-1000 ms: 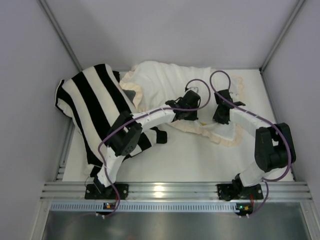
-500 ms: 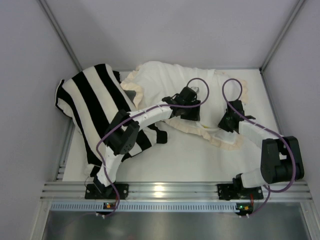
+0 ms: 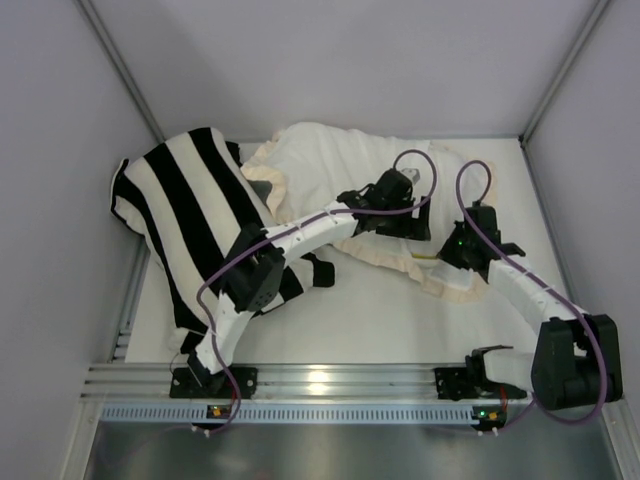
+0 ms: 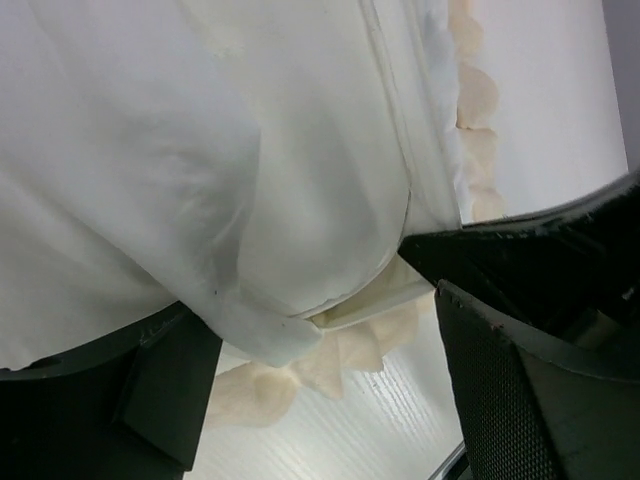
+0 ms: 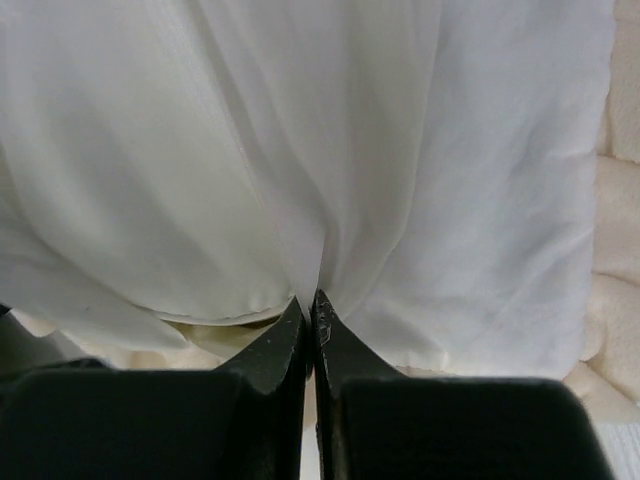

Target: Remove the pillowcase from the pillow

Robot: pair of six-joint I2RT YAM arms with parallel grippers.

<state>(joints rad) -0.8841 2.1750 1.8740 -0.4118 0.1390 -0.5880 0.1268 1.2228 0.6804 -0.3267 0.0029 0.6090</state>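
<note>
The pillowcase (image 3: 330, 160) lies spread at the back middle, cream-white face up, its ruffled frill (image 3: 445, 288) along the near edge and a bit of dark grey by the striped cushion. My left gripper (image 3: 405, 222) hovers open over it; in the left wrist view (image 4: 320, 400) the wide jaws frame a plump white bulge (image 4: 200, 180) and the frill (image 4: 250, 395). My right gripper (image 3: 462, 243) is shut on a pinch of the white cloth (image 5: 330, 200), whose folds run into the closed tips (image 5: 312, 305). I cannot tell the pillow apart from the cover.
A black-and-white striped cushion (image 3: 190, 210) fills the left side, with the left arm crossing its near end. Grey walls close in on three sides. A metal rail (image 3: 350, 380) runs along the near edge with both arm bases on it.
My left gripper has let go of the cloth and opened wide, shifting a little right. My right gripper has drawn the pinched cloth toward the near right.
</note>
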